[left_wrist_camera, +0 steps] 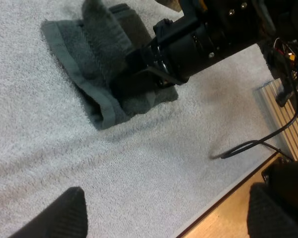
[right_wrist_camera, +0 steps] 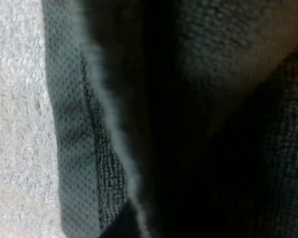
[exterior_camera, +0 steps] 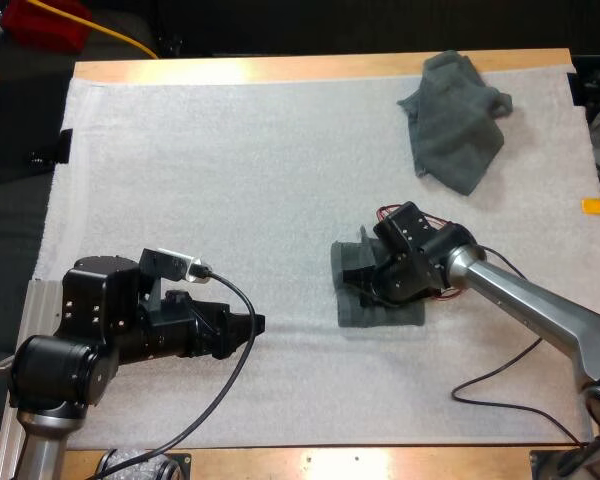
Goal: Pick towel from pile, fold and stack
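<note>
A dark grey-green towel (exterior_camera: 352,300), partly folded, lies on the white mat right of centre. My right gripper (exterior_camera: 372,285) is down on it, shut on the cloth. In the left wrist view one flap of that towel (left_wrist_camera: 97,29) stands up beside the right gripper (left_wrist_camera: 139,62). The right wrist view has the towel's hemmed edge (right_wrist_camera: 74,148) pressed close, with mat beside it. A crumpled towel (exterior_camera: 455,120) sits at the mat's far right corner. My left gripper (exterior_camera: 255,325) (left_wrist_camera: 164,208) hovers high near the front left, open, its fingers (left_wrist_camera: 64,213) wide apart over bare mat.
The white mat (exterior_camera: 230,170) covers most of the wooden table (exterior_camera: 280,68). A black cable (left_wrist_camera: 253,146) trails over the mat near the front edge. Red and yellow items (exterior_camera: 50,20) lie beyond the far left corner.
</note>
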Robot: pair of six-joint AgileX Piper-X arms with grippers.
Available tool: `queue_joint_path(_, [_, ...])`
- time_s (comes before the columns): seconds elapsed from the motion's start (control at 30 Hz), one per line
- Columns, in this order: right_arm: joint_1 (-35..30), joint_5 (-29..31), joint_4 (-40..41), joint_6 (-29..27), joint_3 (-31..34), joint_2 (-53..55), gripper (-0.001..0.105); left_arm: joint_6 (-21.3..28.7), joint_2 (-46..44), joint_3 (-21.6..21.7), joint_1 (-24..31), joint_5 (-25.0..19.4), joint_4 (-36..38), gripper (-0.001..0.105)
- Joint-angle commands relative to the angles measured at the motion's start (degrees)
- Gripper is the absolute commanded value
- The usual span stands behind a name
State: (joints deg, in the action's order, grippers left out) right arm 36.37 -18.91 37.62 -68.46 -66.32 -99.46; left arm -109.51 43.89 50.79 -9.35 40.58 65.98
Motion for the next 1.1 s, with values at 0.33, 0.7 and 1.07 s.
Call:
queue_joint_path(0.33, [5.23, -8.98, -5.63, 0.20, -0.38, 1.44, 0.058, 0.16, -0.10, 0.23, -0.27, 0.49, -0.22, 0.065])
queue_joint_path(0.7, [5.23, 5.37, 4.13, -5.76, -0.38, 10.70, 0.058, 0.61, -0.10, 0.23, -0.27, 0.49, -0.78, 0.065])
queue_joint_path(1.07, [5.23, 11.18, 11.14, -8.78, -0.38, 23.04, 0.058, 0.61, 0.60, 0.23, -0.27, 0.49, -3.23, 0.065])
